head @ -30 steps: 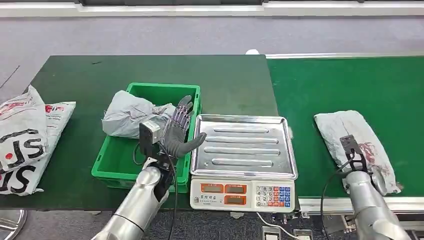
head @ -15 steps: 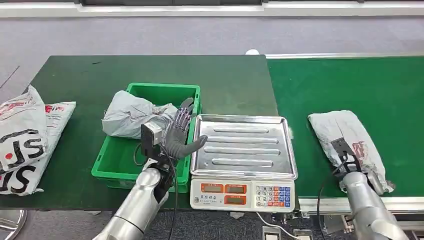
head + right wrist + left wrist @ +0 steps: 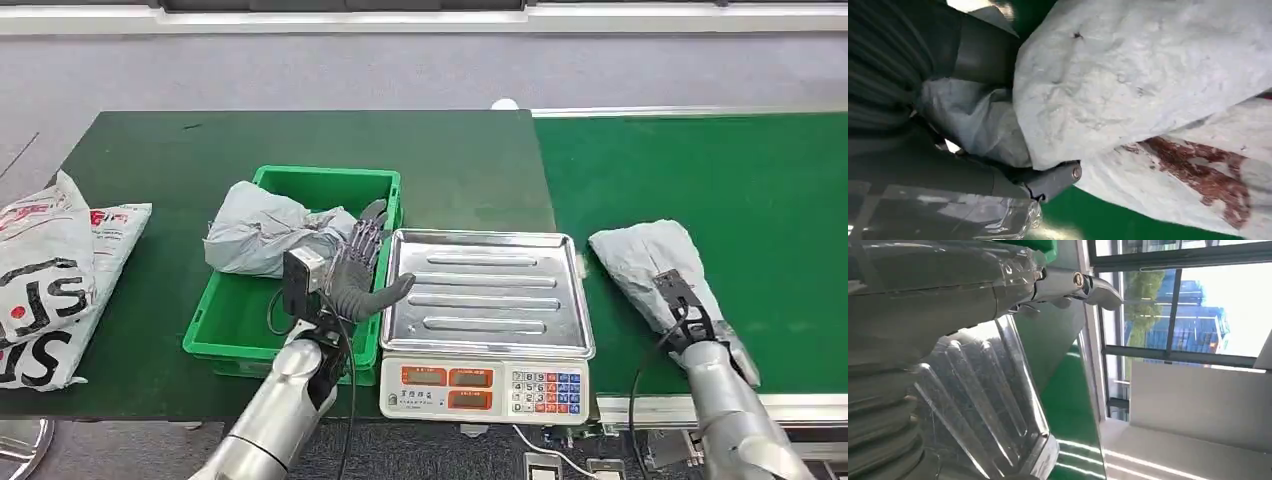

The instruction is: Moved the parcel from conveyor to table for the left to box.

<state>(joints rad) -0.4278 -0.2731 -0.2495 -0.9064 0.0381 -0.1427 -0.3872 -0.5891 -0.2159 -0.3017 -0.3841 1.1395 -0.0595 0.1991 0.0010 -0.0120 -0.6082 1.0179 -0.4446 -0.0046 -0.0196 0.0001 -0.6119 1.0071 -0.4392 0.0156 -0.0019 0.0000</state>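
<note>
A crumpled grey parcel [image 3: 640,262] with a red print lies on the green conveyor [image 3: 700,160], just right of the scale. My right hand [image 3: 712,338] grips its near end, mostly hidden under the bag; in the right wrist view the parcel [image 3: 1148,85] sits against the palm with the thumb [image 3: 1053,180] curled under it. My left hand [image 3: 358,270] hovers with fingers spread, holding nothing, over the right rim of the green box [image 3: 300,180]. Another grey parcel [image 3: 262,232] rests in the box, hanging over its left rim.
A scale with a steel tray [image 3: 487,292] stands between the box and the conveyor, close to both hands. White printed bags [image 3: 50,280] lie at the dark green table's [image 3: 300,135] left edge. The scale tray [image 3: 983,390] is close beside my left hand.
My right hand has carried the parcel leftward along the conveyor, toward the scale. The left hand has stayed almost still above the box rim.
</note>
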